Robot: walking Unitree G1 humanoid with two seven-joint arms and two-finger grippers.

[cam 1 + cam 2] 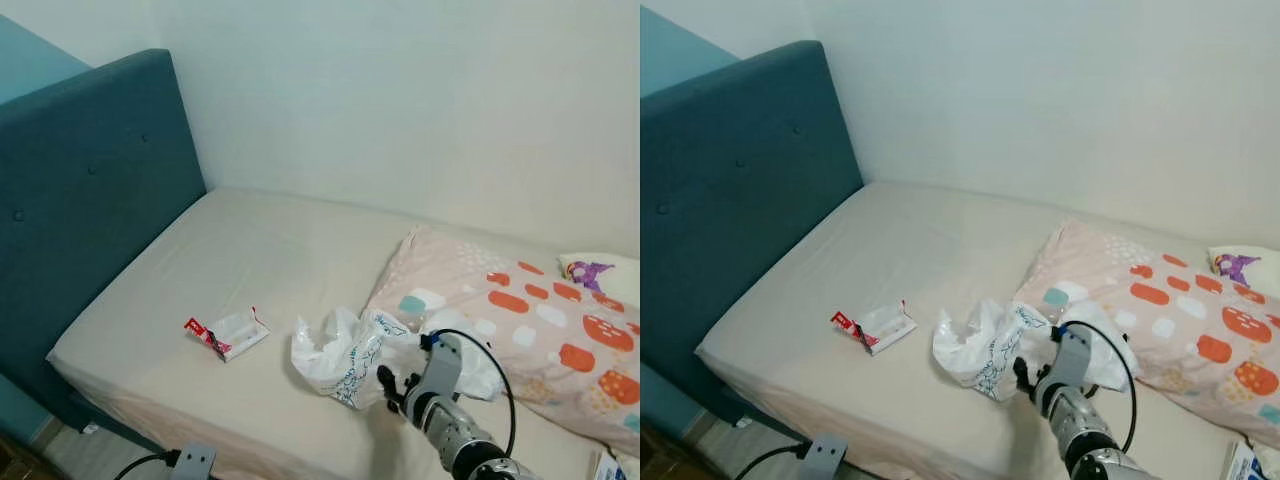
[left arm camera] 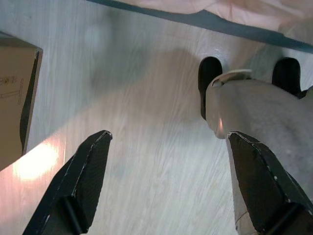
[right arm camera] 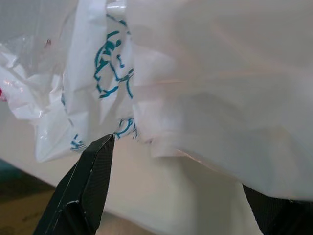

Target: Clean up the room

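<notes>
Broadly, a bed [image 1: 250, 270] with a bare beige mattress sheet spans the scene, its teal padded headboard [image 1: 90, 190] rising at 9 o'clock against a pale wall [image 1: 400, 90]. A pink pillow [image 1: 530, 320] printed with orange and teal patches lies at 3 o'clock, with a small white pillow [image 1: 600, 270] bearing a purple figure just beyond it. Near the bed's front edge, at about 5 o'clock, a crumpled white plastic bag [image 1: 345, 360] with blue print rests against the pink pillow's corner. The right gripper [image 3: 186, 191] reaches into the bag's near side, its fingers [image 3: 88, 186] spread wide with the bag's film between them. A small red-and-white wrapper [image 1: 227, 334] lies apart from the bag at 7 o'clock. The left gripper [image 2: 166, 186] hangs wide apart over pale wood flooring [image 2: 146, 98], beside a cardboard box [image 2: 17, 98].
</notes>
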